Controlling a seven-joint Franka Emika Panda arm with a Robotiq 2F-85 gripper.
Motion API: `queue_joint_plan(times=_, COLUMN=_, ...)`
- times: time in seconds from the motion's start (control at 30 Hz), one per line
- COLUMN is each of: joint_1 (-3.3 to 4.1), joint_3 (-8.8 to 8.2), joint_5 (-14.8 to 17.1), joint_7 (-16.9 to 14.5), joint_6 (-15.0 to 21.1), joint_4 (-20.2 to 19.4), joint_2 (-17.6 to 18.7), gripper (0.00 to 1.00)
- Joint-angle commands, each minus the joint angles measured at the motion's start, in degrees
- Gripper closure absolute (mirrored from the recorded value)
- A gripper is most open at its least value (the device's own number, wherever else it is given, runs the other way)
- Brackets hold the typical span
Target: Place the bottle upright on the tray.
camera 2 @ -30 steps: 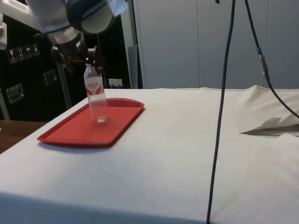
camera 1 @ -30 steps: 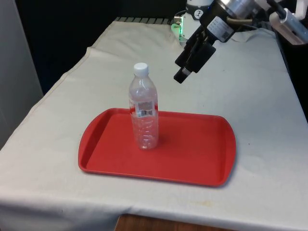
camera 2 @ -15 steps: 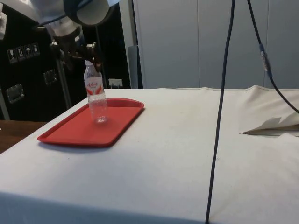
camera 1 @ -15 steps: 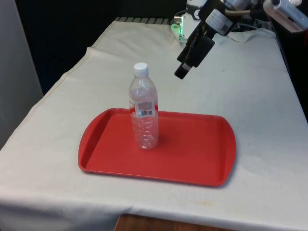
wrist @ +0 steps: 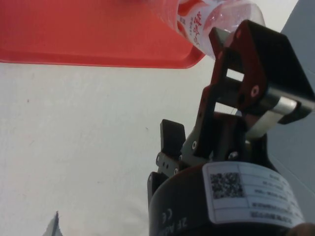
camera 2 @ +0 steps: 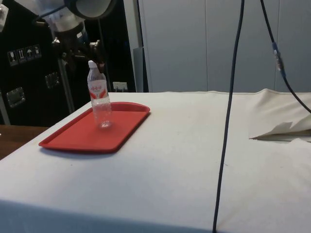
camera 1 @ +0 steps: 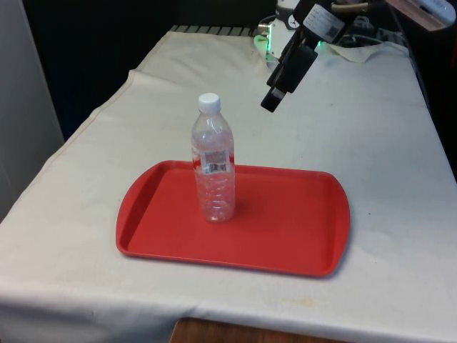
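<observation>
Front view: the clear plastic bottle with a white cap stands upright on the flat red tray, near its middle, so it looks done. The black hand hangs above the bench, holding nothing, fingers apart.

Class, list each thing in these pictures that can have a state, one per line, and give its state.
Bottle: upright on the tray, white cap on, free of the gripper.
Tray: flat on the white cloth, holding the bottle.
Gripper: raised above the cloth beyond the tray, empty, fingers open.
</observation>
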Motion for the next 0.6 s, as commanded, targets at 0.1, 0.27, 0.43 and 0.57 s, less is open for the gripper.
queue_joint_plan(times=0.1, joint_1=-0.63, joint_3=0.4, joint_5=2.1, joint_7=-0.7, joint_6=0.5, joint_4=0.1, joint_2=-0.5, gripper=0.0)
queue_joint_plan(times=0.27, joint_1=-0.8, joint_3=0.4, joint_5=3.9, joint_7=-1.2, joint_6=0.4, joint_4=0.2, joint_2=-0.8, gripper=0.0)
queue_joint_plan(times=0.43, joint_1=-1.03, joint_3=0.4, joint_5=5.4, joint_7=-1.5, joint_6=0.3, joint_4=0.4, joint_2=-1.0, gripper=0.0)
queue_joint_plan(times=0.57, joint_1=-1.15, joint_3=0.34, joint_5=6.6, joint_7=-1.8, joint_6=0.3, joint_4=0.6, joint_2=-1.2, gripper=0.0)
